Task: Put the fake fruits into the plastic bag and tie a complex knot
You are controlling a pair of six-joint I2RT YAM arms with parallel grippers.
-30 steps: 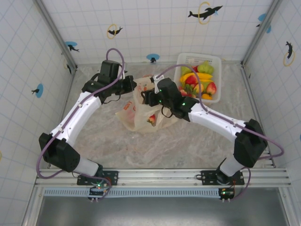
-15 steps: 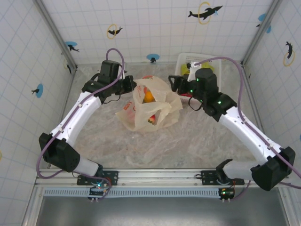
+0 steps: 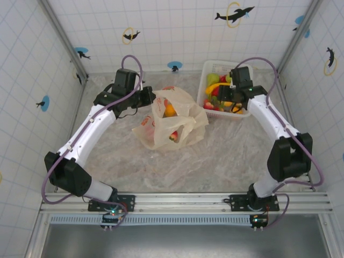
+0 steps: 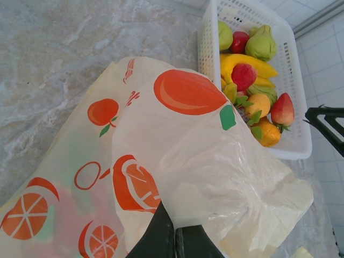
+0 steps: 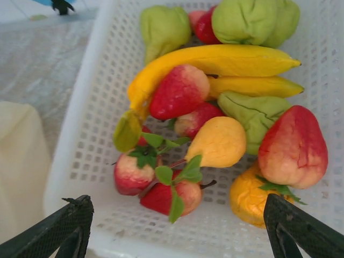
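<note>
Here we find the bag [image 3: 173, 122] lying slumped in the middle of the worktop [image 3: 188, 166], just left of the basket [image 3: 206, 80]. The left pincer [image 3: 146, 98] pinches the bag's far left edge; in its wrist view we see the left pincer [image 4: 173, 230] with jaws pressed together on the thin film, the bag [image 4: 215, 177] billowing ahead of it. Through the bag's open mouth we make out an orange fruit [image 3: 170, 110], and lower down a red one [image 3: 173, 136] shows through the side.

The right pincer [image 3: 227, 99] hangs over the basket, spread wide and holding nothing. Its wrist view looks down between the spread jaws of the right pincer [image 5: 174, 215] onto the fruits [image 5: 215, 123] heaped in the basket [image 5: 91, 107]: a banana [image 5: 215, 60], a strawberry [image 5: 180, 91], a yellow pear [image 5: 220, 142] among them.
</note>
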